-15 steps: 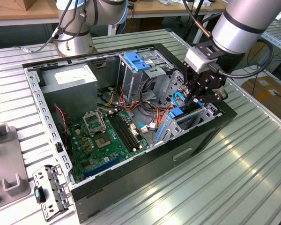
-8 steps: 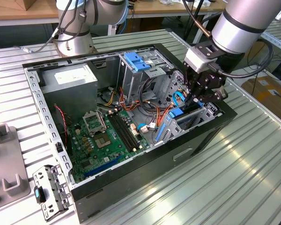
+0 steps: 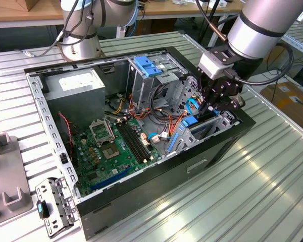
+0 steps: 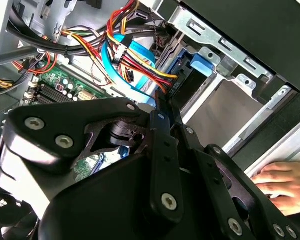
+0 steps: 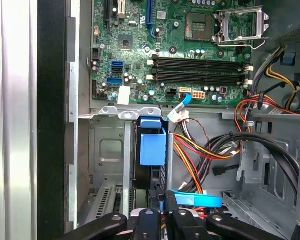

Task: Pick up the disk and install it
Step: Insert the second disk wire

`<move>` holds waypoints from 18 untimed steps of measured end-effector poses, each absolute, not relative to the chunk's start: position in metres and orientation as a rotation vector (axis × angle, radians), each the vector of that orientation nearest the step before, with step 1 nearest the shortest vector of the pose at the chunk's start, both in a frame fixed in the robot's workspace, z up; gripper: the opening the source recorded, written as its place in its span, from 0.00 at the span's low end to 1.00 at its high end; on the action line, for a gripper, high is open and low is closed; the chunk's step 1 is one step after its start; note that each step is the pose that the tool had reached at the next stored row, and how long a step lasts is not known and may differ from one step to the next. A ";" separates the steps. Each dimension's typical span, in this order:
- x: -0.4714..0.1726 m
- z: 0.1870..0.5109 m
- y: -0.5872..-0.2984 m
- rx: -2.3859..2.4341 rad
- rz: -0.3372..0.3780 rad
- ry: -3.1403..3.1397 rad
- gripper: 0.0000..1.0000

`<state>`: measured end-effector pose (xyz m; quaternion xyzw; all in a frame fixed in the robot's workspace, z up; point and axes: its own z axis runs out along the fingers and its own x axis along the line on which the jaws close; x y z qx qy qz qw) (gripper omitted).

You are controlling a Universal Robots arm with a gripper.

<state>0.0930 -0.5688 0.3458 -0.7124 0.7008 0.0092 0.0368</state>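
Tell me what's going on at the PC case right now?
The arm's black gripper is down inside the open black computer case, at the drive bay on the exterior view's right. In the first wrist view its fingertips sit at the edge of the disk with the blue plastic rail, which stands in the metal bay beside the green motherboard. A person's hand rests nearby outside the case.

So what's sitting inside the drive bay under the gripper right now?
A dark drive with a blue side rail stands on edge in the bay, below the gripper. Its lower end and label are hidden.
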 end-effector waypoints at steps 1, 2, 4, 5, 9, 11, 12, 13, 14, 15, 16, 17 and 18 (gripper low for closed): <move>0.093 0.345 -0.569 -2.187 0.028 2.151 0.16; 0.093 0.344 -0.569 -2.187 0.028 2.151 0.16; 0.093 0.342 -0.569 -2.188 0.027 2.152 0.16; 0.093 0.341 -0.569 -2.188 0.027 2.152 0.16; 0.093 0.340 -0.569 -2.187 0.028 2.151 0.16; 0.093 0.345 -0.569 -2.187 0.028 2.151 0.30; 0.093 0.357 -0.569 -2.189 0.025 2.153 0.30; 0.093 0.358 -0.569 -2.189 0.025 2.153 0.15; 0.093 0.358 -0.569 -2.189 0.025 2.153 0.11; 0.093 0.358 -0.569 -2.189 0.025 2.153 0.11; 0.093 0.358 -0.569 -2.189 0.025 2.153 0.11; 0.093 0.358 -0.569 -2.189 0.025 2.153 0.11; 0.093 0.358 -0.569 -2.189 0.025 2.153 0.11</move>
